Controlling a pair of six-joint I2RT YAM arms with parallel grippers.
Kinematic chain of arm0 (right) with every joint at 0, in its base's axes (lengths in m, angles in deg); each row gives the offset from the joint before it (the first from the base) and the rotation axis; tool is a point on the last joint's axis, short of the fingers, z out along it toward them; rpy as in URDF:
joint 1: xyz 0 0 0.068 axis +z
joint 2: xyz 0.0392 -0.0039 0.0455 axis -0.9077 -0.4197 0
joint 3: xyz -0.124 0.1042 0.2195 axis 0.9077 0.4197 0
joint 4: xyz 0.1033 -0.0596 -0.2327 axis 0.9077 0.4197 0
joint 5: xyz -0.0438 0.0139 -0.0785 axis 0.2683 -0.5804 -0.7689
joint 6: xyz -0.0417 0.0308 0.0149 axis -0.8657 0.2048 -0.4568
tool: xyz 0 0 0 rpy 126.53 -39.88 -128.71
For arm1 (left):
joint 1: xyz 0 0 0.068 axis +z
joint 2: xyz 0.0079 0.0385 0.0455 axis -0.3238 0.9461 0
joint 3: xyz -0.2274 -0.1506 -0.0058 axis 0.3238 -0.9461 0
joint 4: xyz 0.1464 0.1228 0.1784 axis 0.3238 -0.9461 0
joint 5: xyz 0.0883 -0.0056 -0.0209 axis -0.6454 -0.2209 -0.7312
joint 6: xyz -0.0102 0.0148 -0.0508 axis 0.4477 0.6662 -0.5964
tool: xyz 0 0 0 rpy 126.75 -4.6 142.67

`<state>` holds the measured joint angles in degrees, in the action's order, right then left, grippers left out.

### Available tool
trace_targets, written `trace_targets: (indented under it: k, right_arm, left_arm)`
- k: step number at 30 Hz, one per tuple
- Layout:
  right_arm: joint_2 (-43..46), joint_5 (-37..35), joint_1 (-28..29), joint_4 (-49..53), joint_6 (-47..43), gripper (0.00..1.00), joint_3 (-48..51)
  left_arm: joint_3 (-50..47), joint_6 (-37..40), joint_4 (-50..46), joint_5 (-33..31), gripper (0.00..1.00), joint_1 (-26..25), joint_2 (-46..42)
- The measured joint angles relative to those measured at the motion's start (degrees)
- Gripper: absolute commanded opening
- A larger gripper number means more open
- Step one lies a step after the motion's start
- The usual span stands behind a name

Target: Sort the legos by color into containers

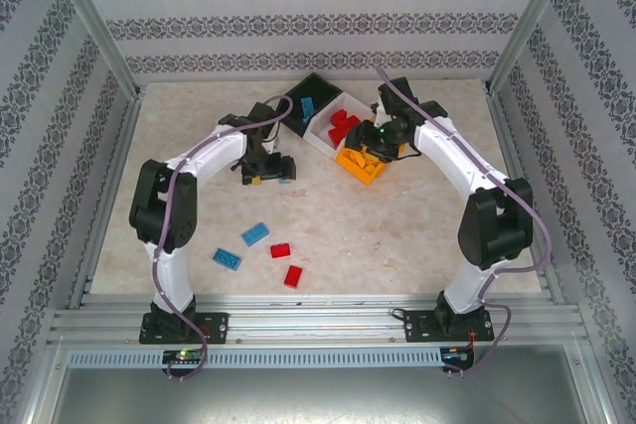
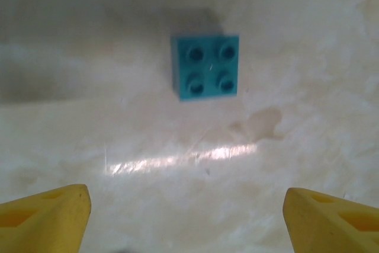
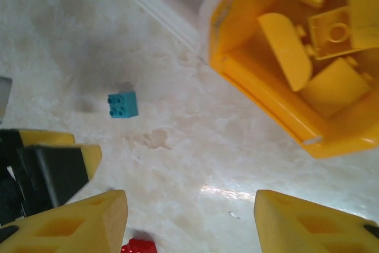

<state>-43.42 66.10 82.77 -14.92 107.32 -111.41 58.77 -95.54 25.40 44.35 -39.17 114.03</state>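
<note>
From above, the joined containers sit diagonally at the back of the marbled desk (image 1: 417, 235): black bin (image 1: 323, 91), white bin (image 1: 320, 138), orange bin (image 1: 360, 178). Two blue legos (image 1: 255, 233) and two red legos (image 1: 280, 250) lie loose nearer the arms. The left end effector (image 1: 266, 174) hangs just beside a small blue brick (image 1: 286, 180); the right end effector (image 1: 383, 141) is over the orange bin.

In the left wrist view, the yellow fingertips (image 2: 47, 217) stand apart over glossy desk, nothing between them (the square four-stud brick lies ahead, untouched).

In the right wrist view, the jaws are apart over bare desk. Smooth yellow bricks (image 3: 331, 28), one of them rounded, fill the glossy orange bin. A red piece (image 3: 139, 246) at the bottom edge is probably another brick.
</note>
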Motion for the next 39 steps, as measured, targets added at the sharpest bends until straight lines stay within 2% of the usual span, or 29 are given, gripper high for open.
trace_targets:
  k: [8, 14, 19, 25, 33, 39]
  right_arm:
    - [4.3, 0.0, -0.8, -1.2, 0.0, 0.57, 6.4]
    - [5.4, 0.0, -1.7, -1.4, 0.1, 0.56, 7.6]
    - [5.4, 0.0, -2.1, -1.8, 0.9, 0.56, 7.8]
    - [5.4, 0.2, -2.1, -2.3, 1.3, 0.56, 7.8]
    - [5.2, 0.2, -2.1, -2.8, 1.5, 0.56, 7.8]
    - [5.3, 0.2, -2.1, -2.6, 1.5, 0.56, 8.0]
  left_arm:
    - [6.7, 0.4, -0.2, -1.0, 0.78, 0.0, 8.4]
    - [11.1, 0.5, -0.9, -2.1, 0.7, -1.2, 12.9]
    - [12.7, 0.6, -2.1, -3.3, 0.5, -2.1, 14.9]
    - [15.1, 1.1, -4.7, -5.5, 0.34, -2.2, 16.1]
    - [19.7, 1.2, -7.7, -6.4, 0.31, -1.7, 16.5]
    - [27.8, -1.2, -6.4, -1.7, 0.31, 1.8, 16.5]
